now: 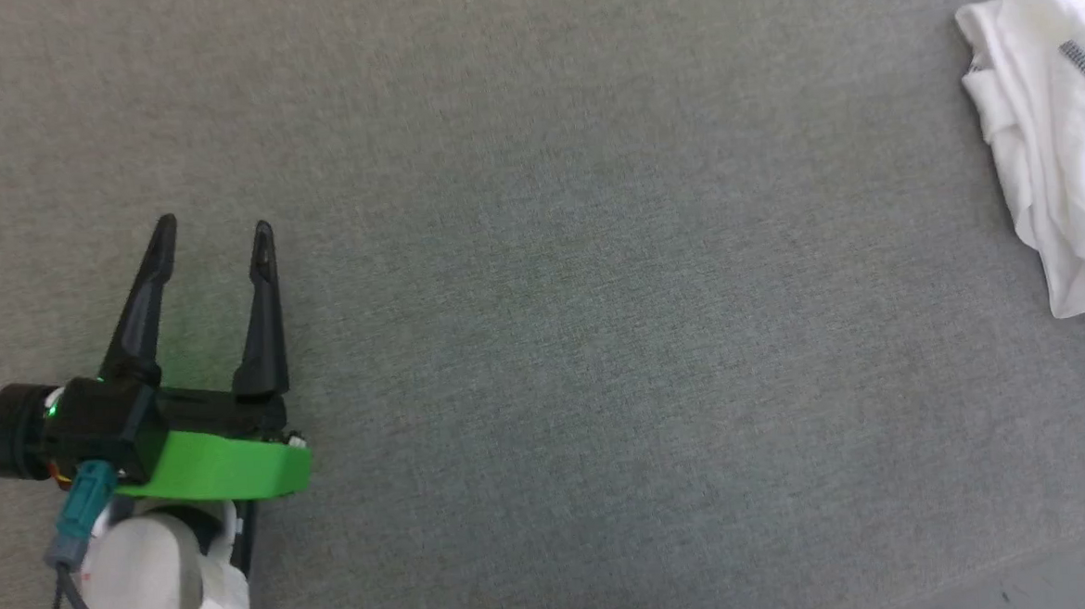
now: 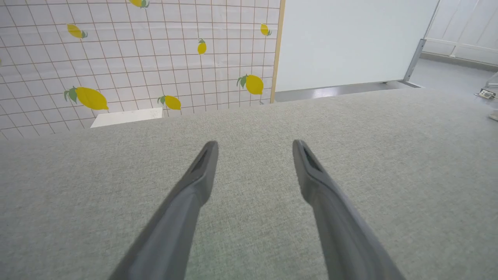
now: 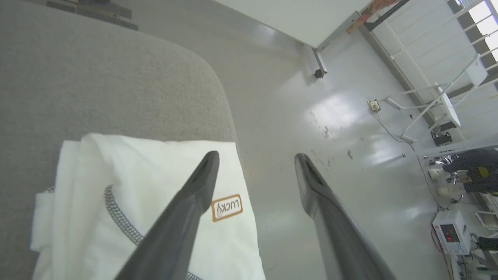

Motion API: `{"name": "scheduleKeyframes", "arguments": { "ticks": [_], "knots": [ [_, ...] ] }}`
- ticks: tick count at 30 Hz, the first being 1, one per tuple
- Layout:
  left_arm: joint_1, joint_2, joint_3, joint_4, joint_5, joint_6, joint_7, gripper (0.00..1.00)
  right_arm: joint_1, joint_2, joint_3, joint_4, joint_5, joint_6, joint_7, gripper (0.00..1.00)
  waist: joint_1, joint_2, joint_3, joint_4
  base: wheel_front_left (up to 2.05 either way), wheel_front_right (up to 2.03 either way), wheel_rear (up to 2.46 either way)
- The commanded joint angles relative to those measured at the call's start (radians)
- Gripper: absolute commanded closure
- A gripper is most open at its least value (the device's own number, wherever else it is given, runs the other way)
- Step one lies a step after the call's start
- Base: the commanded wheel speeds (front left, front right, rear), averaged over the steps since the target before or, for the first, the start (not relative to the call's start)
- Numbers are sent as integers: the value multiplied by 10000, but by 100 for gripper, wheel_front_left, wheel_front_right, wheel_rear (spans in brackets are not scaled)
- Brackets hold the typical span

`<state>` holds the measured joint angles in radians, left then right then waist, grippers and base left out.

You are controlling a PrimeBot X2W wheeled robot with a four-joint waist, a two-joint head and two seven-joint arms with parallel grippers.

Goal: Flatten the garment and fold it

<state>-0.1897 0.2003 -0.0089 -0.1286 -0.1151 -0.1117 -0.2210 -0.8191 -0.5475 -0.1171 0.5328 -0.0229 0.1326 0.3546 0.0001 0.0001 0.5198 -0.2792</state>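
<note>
Since the garment (image 1: 1058, 129) lies folded in a neat packet at the far right of the tabletop (image 1: 541, 277) in the head view, well apart from the left jaws at the lower left, I judge the step in hand to be drawing the arms back, with the folded garment left where it is. The left jaws stand wide open there, with nothing between them. In the left wrist view they hang spread over bare grey cloth, pointing toward a lemon-print wall (image 2: 116, 70), so I reckon that arm is already well clear of the garment. In the right wrist view the right jaws are spread wide and hold nothing. One jaw crosses above the garment near its orange-edged label (image 3: 227, 208), and the other hangs over the floor (image 3: 311, 116) beyond the tabletop's rounded corner. I cannot tell their height above the fabric. To do this well, I would keep both jaws open and clear of the fabric, and draw back without brushing the stack, since thin knit this near the edge could slip off.
</note>
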Motion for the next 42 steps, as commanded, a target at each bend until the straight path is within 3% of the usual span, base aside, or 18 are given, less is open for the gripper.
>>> {"name": "scheduleKeyframes", "arguments": {
  "ticks": [1, 4, 10, 16, 23, 31, 42],
  "knots": [
    [11, -85, -2, 108, -137, 102, -105, 0, -343, 69, 181, -357, 212, -19, -369, 0, -1, -1, -822, 274, 0, 0, 0],
    [103, -274, -17, 333, -224, 190, -235, 0, -494, 123, 576, -1251, 842, -19, -1145, 0, -1, -1, -1464, 535, 0, 0, 0],
    [312, -593, 200, 615, -391, 466, -371, 0, 227, 1221, 917, -3448, 2091, -19, -2420, 0, -1, -1, -2620, 1096, 0, 0, 0],
    [420, -849, 233, 706, -479, 620, -400, 0, 1620, 3099, 455, -5050, 2513, -19, -3616, 0, -1, -1, -3395, 1742, 0, 0, 0],
    [436, -1007, 379, 1083, -500, 936, -405, 0, 3558, 4804, 434, -5540, 2589, -19, -4712, 0, -1, -1, -4012, 2230, 0, 0, 0],
    [413, -1127, 295, 1677, -334, 1266, -406, 0, 5510, 4969, 595, -4599, 2977, -19, -5891, 0, -1, -1, -4530, 2632, 0, 0, 0],
    [617, -1264, 35, 2563, -383, 1341, -407, 0, 7179, 4972, 734, -3972, 2681, -19, -6154, 0, -1, -1, -4959, 2940, 0, 0, 0]
  ]
}}
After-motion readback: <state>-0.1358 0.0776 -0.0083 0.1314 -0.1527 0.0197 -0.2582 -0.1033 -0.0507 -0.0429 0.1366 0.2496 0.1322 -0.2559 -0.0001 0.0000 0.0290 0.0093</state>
